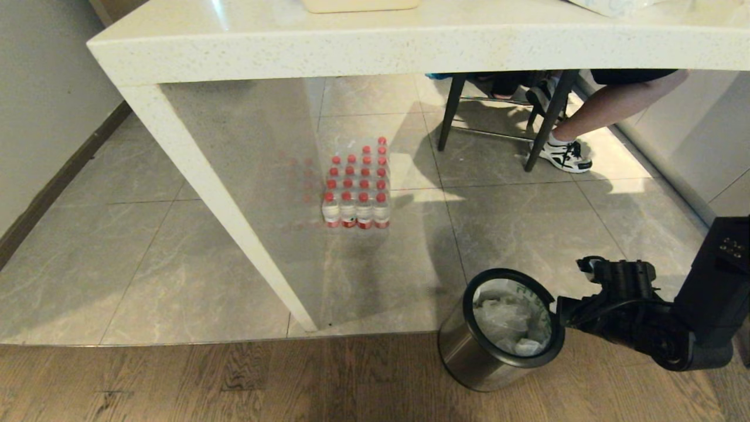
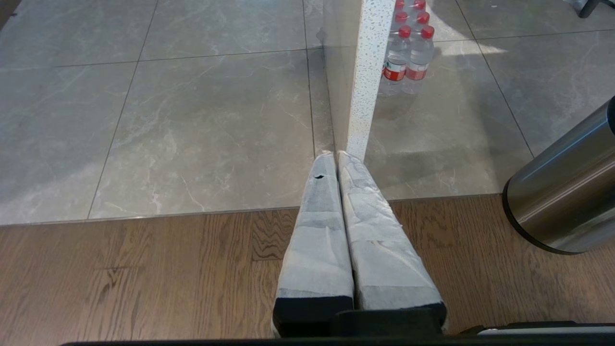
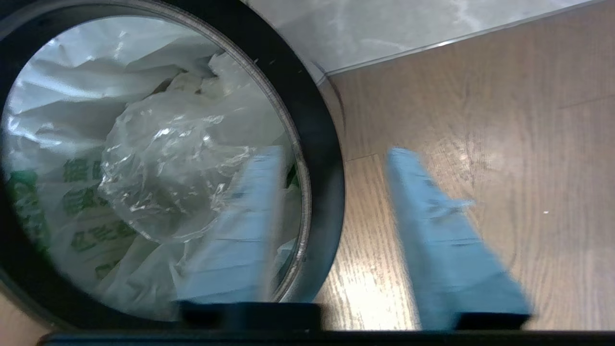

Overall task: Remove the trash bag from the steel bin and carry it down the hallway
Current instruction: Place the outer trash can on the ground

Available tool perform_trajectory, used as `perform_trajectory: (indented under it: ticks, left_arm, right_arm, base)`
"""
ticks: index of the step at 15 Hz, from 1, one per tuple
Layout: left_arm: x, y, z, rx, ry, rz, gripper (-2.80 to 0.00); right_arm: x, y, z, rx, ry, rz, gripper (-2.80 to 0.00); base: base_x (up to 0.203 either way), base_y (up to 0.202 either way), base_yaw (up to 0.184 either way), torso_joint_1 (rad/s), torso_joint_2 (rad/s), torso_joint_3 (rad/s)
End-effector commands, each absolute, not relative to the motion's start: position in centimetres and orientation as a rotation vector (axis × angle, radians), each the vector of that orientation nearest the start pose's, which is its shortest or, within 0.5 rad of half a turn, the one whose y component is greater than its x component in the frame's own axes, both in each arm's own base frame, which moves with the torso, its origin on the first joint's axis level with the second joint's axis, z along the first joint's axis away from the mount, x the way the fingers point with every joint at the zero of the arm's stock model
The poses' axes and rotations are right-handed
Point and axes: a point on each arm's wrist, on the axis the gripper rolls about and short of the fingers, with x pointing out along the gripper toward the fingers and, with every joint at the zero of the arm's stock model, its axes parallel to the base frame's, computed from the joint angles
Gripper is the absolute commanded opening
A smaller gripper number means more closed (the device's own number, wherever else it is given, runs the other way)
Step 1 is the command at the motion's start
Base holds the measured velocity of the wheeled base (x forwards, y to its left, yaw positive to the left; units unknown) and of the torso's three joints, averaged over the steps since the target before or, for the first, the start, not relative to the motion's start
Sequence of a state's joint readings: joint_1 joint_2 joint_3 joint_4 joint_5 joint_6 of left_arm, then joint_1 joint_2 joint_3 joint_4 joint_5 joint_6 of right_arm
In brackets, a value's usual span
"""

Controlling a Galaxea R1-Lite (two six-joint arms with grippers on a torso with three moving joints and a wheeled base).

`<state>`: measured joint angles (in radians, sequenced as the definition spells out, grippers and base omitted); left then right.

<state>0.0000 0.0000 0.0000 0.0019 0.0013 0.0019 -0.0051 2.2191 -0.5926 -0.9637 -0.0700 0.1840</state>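
The steel bin (image 1: pixel 469 357) stands on the wood floor at the lower right, its black ring (image 1: pixel 471 293) tilted toward me. Inside lies the trash bag (image 1: pixel 530 346), white with green characters (image 3: pixel 81 206), with a crumpled clear plastic piece (image 3: pixel 163 168) on top. My right gripper (image 3: pixel 334 154) is open and straddles the rim on the bin's right side. One blue-taped finger (image 3: pixel 250 216) is over the bag, the other (image 3: pixel 442 240) outside over the floor. My left gripper (image 2: pixel 336 154) is shut and empty, low over the floor left of the bin (image 2: pixel 567 187). The hallway is out of view.
A white stone table (image 1: pixel 351 47) spans the back, its slanted leg (image 1: pixel 234 205) reaching the floor near the bin. Under it stands a pack of red-capped water bottles (image 1: pixel 357 187). Further back are chair legs (image 1: pixel 451 111) and a seated person's leg and sneaker (image 1: pixel 565 155).
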Motion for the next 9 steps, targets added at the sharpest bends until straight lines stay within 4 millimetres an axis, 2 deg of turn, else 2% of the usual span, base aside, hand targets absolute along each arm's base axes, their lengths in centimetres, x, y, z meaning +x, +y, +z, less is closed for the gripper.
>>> perform_trajectory:
  ticks: [1,9]
  left_arm:
    - [-2.28,0.0,7.53,0.003,0.002,0.002,-2.8]
    - [-2.28,0.0,7.53,0.003,0.002,0.002,-2.8]
  right_arm:
    - [32.79,-0.2,0.03,0.156,0.64,-0.126,0.0]
    - [32.96,0.41,0.07,0.153,0.639,-0.106,0.0]
  base:
    - [0.0,0.0,0.0,0.0,0.0,0.0]
    - [0.0,0.0,0.0,0.0,0.0,0.0]
